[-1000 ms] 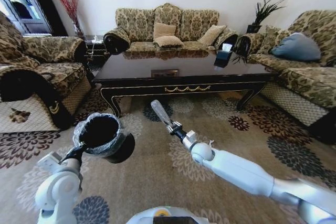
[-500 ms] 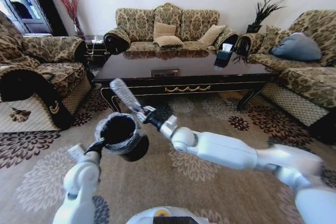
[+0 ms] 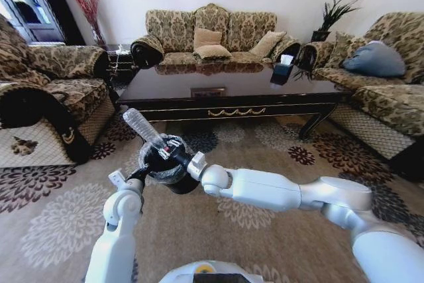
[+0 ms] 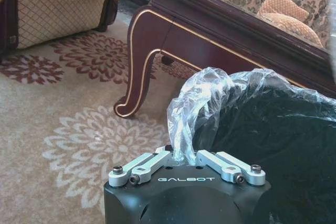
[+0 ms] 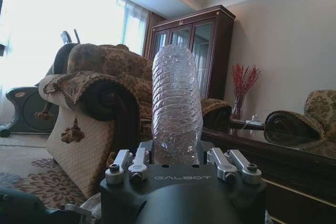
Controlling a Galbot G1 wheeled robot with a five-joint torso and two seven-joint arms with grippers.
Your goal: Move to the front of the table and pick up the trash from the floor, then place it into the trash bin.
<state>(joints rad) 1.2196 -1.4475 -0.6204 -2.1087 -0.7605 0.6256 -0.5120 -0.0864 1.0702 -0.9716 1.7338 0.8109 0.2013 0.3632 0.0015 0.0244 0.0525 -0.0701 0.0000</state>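
The trash here is a clear plastic bottle (image 3: 142,126), ribbed and crinkled along its cylindrical body, and the right gripper (image 3: 177,155) is opening around its cap end, its metal-linked fingers (image 5: 137,163) on either side of the neck. In the head view the bottle slants up and away toward the robot's left, its held end directly over the mouth of the trash bin (image 3: 167,164). The bin is a small round black bucket with a thin, wrinkled, whitish plastic liner (image 4: 202,98) bunched over its rim. The left gripper (image 3: 140,175) holds the bin off the patterned carpet (image 3: 53,223), closed on the near rim, with a fold of liner pinched between the two silver fingers (image 4: 143,165) in the left wrist view. Bin and bottle hang in front of the coffee table (image 3: 232,94), toward its left front corner; the table is long, low and glossy dark brown, with a reflective top, gold scroll ornament on the front apron and a curved leg (image 4: 142,72) edged with a gold line. Behind the table stands a sofa (image 3: 212,34) in brown-and-gold floral fabric with loose cushions, and a matching armchair (image 5: 92,108) with a rolled arm and tassel rises behind the bottle in the right wrist view.
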